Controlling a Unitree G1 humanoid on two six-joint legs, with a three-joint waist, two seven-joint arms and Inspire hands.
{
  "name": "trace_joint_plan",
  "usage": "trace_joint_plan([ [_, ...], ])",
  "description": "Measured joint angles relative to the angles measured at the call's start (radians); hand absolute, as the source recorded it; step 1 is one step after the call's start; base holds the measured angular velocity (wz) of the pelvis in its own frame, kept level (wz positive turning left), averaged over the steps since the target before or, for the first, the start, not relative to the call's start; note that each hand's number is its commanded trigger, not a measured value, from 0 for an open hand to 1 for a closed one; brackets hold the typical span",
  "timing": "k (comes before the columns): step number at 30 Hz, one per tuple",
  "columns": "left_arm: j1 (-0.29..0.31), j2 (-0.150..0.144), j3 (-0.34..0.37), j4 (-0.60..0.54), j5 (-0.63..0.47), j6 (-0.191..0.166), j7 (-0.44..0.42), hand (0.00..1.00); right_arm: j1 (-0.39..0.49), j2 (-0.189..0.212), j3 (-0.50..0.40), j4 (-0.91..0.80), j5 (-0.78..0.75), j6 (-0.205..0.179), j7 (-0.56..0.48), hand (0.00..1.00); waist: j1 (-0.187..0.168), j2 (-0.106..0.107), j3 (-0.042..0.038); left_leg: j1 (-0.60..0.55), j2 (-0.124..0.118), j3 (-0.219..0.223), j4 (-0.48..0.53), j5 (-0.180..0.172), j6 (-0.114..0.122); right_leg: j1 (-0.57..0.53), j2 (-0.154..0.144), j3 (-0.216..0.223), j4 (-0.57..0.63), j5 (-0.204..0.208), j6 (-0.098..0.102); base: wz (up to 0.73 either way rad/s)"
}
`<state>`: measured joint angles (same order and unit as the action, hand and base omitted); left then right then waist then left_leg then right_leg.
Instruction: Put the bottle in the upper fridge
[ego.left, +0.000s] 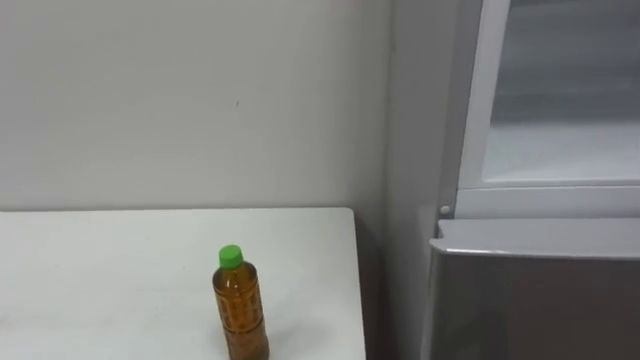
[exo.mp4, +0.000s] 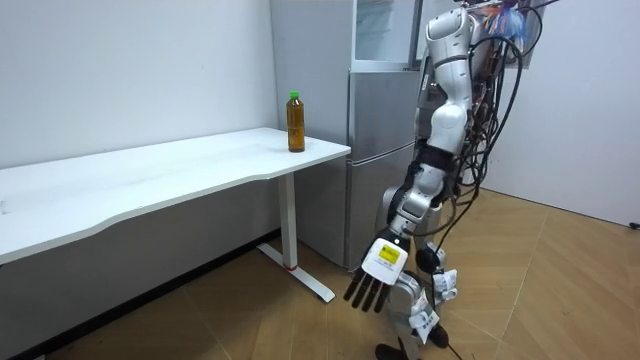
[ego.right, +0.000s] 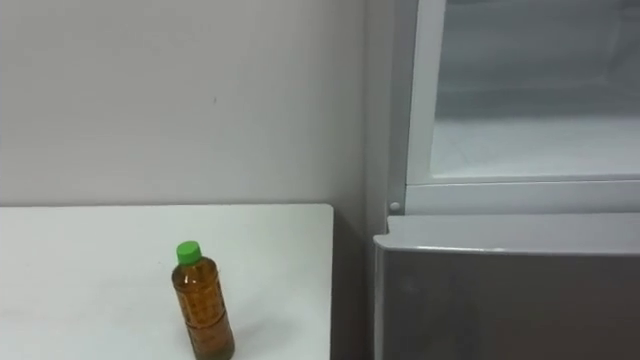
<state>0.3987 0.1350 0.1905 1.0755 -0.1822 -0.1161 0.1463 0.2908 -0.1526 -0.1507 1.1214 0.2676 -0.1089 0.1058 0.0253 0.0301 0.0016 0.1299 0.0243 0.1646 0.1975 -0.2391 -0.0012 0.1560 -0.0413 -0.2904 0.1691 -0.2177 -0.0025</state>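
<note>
Bottle (ego.left: 240, 305) of amber liquid, upright on table (ego.left: 100, 270)

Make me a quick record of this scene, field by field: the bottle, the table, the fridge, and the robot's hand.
bottle: upright, green cap, amber liquid, not held
bottle location: on the white table, near the end beside the fridge
fridge: right of the table in the eye views
upper compartment: white-framed, above the grey lower door; cannot tell if open
left hand: hangs low at the robot's side, fingers straight, holding nothing
robot: stands by the fridge
task status: bottle not yet picked up
</note>
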Motion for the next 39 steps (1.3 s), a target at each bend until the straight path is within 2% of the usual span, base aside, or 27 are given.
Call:
trace_joint_plan([
  [5, -0.058, -0.001, -0.052, 0.004, 0.068, 0.03, -0.043, 0.0, -0.027, 0.004, 0.025, 0.004, -0.002, 0.0, 0.002, 0.0, -0.021, -0.011, -0.001, 0.0, -0.001, 0.005, -0.001, 0.0, 0.0, -0.007, -0.001, 0.005, 0.001, -0.001, 0.001, -0.04],
  [9, -0.122, 0.0, -0.097, 0.004, 0.094, 0.037, -0.087, 0.0, -0.05, 0.005, 0.059, 0.02, -0.002, 0.001, 0.008, 0.0, -0.024, -0.029, -0.0012, -0.003, 0.0, 0.018, 0.001, 0.0, 0.0, -0.016, -0.002, 0.016, 0.004, 0.0, 0.001, -0.1],
  [12, -0.14, 0.003, -0.103, 0.006, 0.107, 0.038, -0.109, 0.0, -0.055, 0.005, 0.07, 0.038, 0.002, 0.001, 0.014, 0.0, -0.027, -0.035, -0.0005, -0.003, -0.001, 0.022, 0.001, 0.0, 0.001, -0.016, -0.003, 0.016, 0.002, 0.001, 0.002, -0.03],
  [19, -0.145, 0.004, -0.115, 0.018, 0.107, 0.037, -0.129, 0.0, -0.066, 0.004, 0.07, 0.054, 0.002, 0.0, 0.02, 0.0, -0.033, -0.035, -0.0008, -0.001, -0.001, 0.022, 0.001, 0.0, 0.0, -0.019, -0.001, 0.019, 0.002, 0.001, 0.002, 0.0],
  [27, -0.139, 0.004, -0.093, 0.043, 0.105, 0.035, -0.138, 0.0, -0.063, 0.004, 0.062, 0.053, 0.004, 0.0, 0.041, 0.0, -0.03, -0.036, -0.0007, 0.001, 0.0, 0.026, -0.002, 0.0, 0.0, -0.025, 0.002, 0.04, 0.001, 0.001, 0.002, -0.04],
  [32, -0.134, 0.004, -0.093, 0.042, 0.106, 0.023, -0.138, 0.0, -0.06, 0.004, 0.06, 0.039, 0.002, -0.001, 0.051, 0.0, -0.028, -0.036, -0.0018, -0.015, 0.0, 0.026, -0.001, 0.0, 0.001, -0.041, 0.001, 0.037, 0.004, 0.001, 0.002, -0.01],
  [39, -0.133, 0.012, -0.093, 0.041, 0.106, 0.022, -0.184, 0.0, -0.062, 0.002, 0.086, -0.064, -0.001, -0.001, 0.094, 0.0, -0.02, -0.039, -0.0035, -0.017, 0.0, 0.029, -0.001, 0.0, 0.0, -0.038, 0.0, 0.031, 0.005, 0.002, 0.002, 0.0],
])
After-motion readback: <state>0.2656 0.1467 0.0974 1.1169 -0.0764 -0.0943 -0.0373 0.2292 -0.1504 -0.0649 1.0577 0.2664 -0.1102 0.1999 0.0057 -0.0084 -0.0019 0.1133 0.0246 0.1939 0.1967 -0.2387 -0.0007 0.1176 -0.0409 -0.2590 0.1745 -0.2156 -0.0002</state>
